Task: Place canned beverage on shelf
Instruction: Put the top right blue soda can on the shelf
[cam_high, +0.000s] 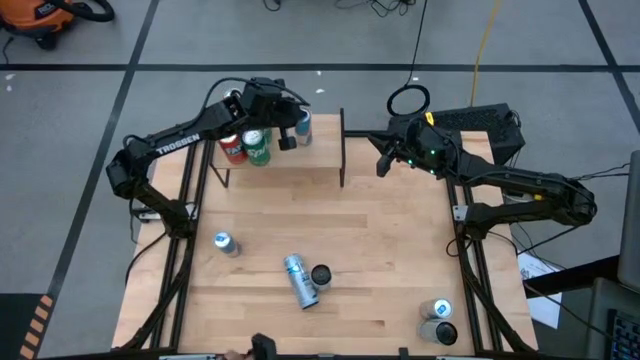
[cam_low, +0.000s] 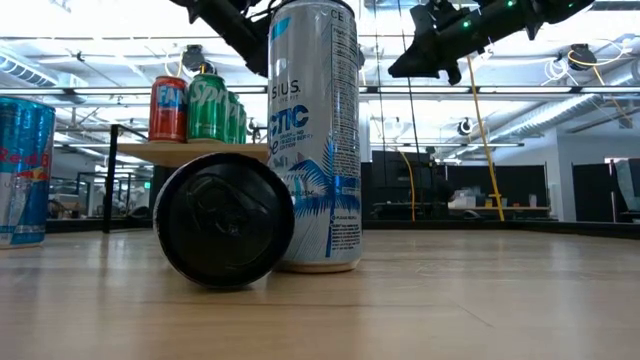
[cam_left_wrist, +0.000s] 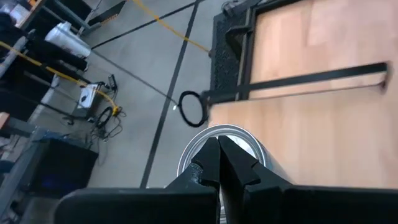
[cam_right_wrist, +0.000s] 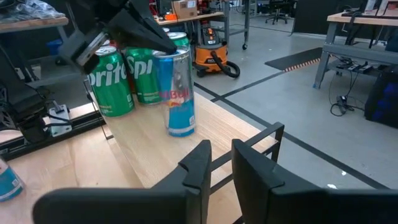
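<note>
Left gripper (cam_high: 288, 140) fingers closed, above blue can (cam_right_wrist: 177, 93) on shelf (cam_high: 300, 165) | right gripper (cam_high: 384, 165) narrowly parted, empty | risk: your retreat tips the can.

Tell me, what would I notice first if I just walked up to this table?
Probably the row of bright soda cans on the small wooden shelf at the table's far edge: a red can, green cans and a blue and silver can. The left claw hangs shut right above the blue can. Closer in, a tall silver can lies on its side beside another silver can.
</note>
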